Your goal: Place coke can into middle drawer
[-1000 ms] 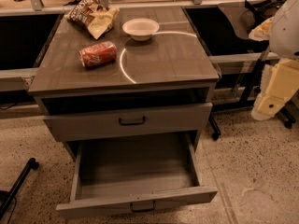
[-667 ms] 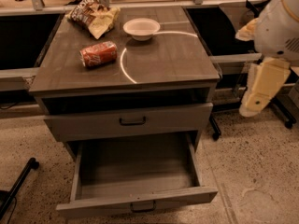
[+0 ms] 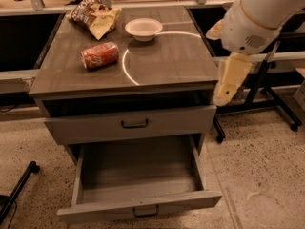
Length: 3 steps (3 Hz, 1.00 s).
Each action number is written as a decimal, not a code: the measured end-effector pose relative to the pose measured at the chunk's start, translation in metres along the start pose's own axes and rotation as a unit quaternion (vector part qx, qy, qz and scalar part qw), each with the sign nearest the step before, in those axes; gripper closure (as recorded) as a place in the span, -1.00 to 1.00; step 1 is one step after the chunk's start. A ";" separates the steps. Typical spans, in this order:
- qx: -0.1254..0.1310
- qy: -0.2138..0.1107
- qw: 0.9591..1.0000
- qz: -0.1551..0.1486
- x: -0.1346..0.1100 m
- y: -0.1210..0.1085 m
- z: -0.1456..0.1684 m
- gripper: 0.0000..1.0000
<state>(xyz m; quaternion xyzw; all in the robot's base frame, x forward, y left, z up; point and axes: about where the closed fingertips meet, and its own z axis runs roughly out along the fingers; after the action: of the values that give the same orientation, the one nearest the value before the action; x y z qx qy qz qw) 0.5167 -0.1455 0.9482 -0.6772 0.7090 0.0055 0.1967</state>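
Observation:
The coke can [image 3: 100,55] is red-orange and lies on its side on the left part of the cabinet top [image 3: 176,61]. The middle drawer [image 3: 138,168] is pulled open low on the cabinet, and its grey floor is bare. My gripper [image 3: 228,82] hangs from the white arm at the cabinet's right front corner. It is above and to the right of the open drawer and well to the right of the can. It holds nothing that I can see.
A white bowl [image 3: 143,28] and a brown-and-yellow snack bag [image 3: 95,15] sit at the back of the top. A closed drawer front with a black handle [image 3: 134,123] is above the open drawer. Black stand legs [image 3: 267,94] are on the floor to the right.
My arm and gripper have moved left, from the right edge of view to the cabinet's right front corner. The can, bowl, bag and drawers have not moved.

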 end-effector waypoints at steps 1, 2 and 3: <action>-0.013 -0.028 0.999 -0.014 -0.020 -0.024 0.030 -1.00; -0.013 -0.028 0.999 -0.014 -0.020 -0.024 0.030 -1.00; -0.014 -0.045 0.998 -0.031 -0.030 -0.030 0.035 -1.00</action>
<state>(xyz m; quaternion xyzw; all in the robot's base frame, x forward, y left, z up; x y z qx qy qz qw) 0.5556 -0.1099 0.9325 -0.7008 0.6780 0.0398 0.2184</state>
